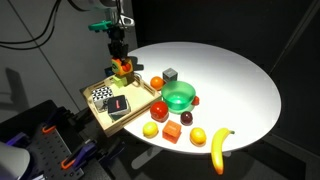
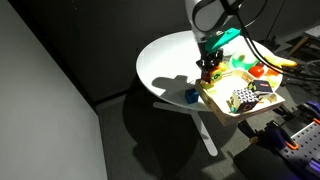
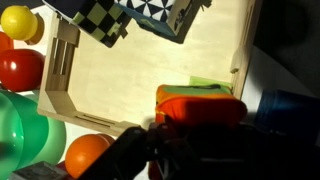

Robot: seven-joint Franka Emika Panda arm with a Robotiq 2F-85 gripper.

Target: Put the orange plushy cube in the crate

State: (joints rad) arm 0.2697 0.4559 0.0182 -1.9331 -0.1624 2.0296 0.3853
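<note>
**Holding the cube above the crate's far corner**

The gripper point(image 1: 121, 62) hangs at a tilt over the back corner of the crate point(image 1: 93, 110), its jaws clenched on the orange cube point(image 1: 122, 69). In the wrist view the cube point(image 3: 200, 105) fills the lower middle, squeezed between the dark fingers, with bare wood floor beyond it. So the cube is in the claw and over the crate, close to a wall. It is held well clear of the floor.

The spot looks chosen for room. Checkered blocks point(image 3: 105, 25) take up the opposite end of the crate, so the free floor near this corner is the only open patch. The approach from above keeps the fingers clear of the low walls and of the green bowl point(image 1: 180, 97) and the fruits crowded just outside on the table point(image 1: 240, 80).

The carry appears nearly finished. What is left, by my reading, is a short lowering and a release. The risk is the soft cube catching on the near wall and tipping outward.
</note>
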